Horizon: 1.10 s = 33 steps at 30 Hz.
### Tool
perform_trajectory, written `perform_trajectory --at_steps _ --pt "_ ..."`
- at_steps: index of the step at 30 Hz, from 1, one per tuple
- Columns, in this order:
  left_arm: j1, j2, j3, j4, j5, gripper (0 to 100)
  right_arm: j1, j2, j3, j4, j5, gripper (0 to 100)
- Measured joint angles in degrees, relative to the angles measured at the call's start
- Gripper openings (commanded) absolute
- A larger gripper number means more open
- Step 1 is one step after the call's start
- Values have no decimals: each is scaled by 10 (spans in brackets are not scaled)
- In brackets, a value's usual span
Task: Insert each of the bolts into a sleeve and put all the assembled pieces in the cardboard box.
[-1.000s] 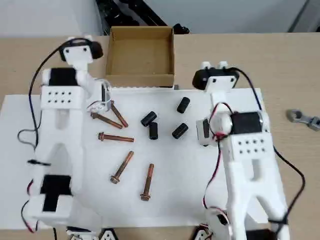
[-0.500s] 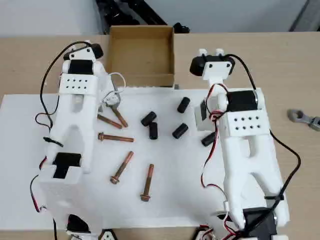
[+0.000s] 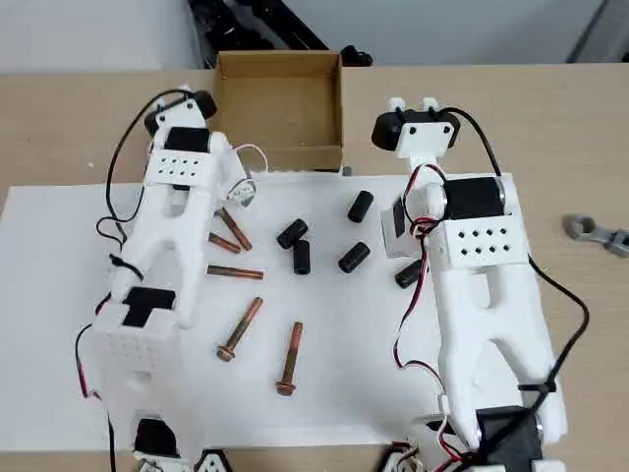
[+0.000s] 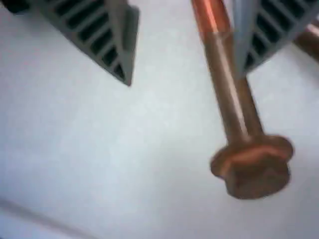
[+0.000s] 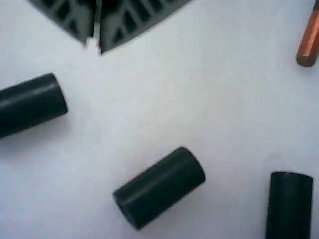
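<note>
A white sheet [image 3: 324, 413] covers the middle of a pale wooden table [image 3: 570, 118]. Nearest the arm bases lie two copper-coloured flange bolts, one upright in the high view [image 3: 288, 359] and a slanted one [image 3: 241, 327] beside it. Further out, three more bolts sit beside the left arm, the farthest bolt [image 3: 234, 228] angled toward the sleeves.

That bolt is the one that matters. The left gripper [image 4: 183, 77] hangs low over it with its fingers spread. The shank [image 4: 227, 94] runs up between them, lengthwise to the gap, close against one finger [image 4: 269, 30] and well apart from the other. The flanged head [image 4: 251, 169] lies out past the fingertips. The left arm is the nearer, and a plain squeeze across the shank looks like the likely next step.

Five black sleeves [image 3: 302, 257] are scattered mid-sheet. The right gripper [image 5: 92, 45] hovers over them with its fingers pressed together, holding nothing, and one sleeve [image 5: 159, 186] lies just beyond its tips.

At the far edge of the sheet stands the cardboard box [image 3: 278, 155], with nothing visible inside. A wrench [image 3: 595, 231] lies off to the right.
</note>
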Motion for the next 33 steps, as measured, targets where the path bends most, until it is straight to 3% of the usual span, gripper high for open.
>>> perform_trajectory --at_steps 24,28,33 --pt "-29 70 -2 -62 17 126 -1 2 0 -7 0 5" --pt "-29 70 -2 -62 17 1 0 2 0 -7 0 5" --pt "-27 70 -3 -68 8 6 -1 2 0 -7 0 5"
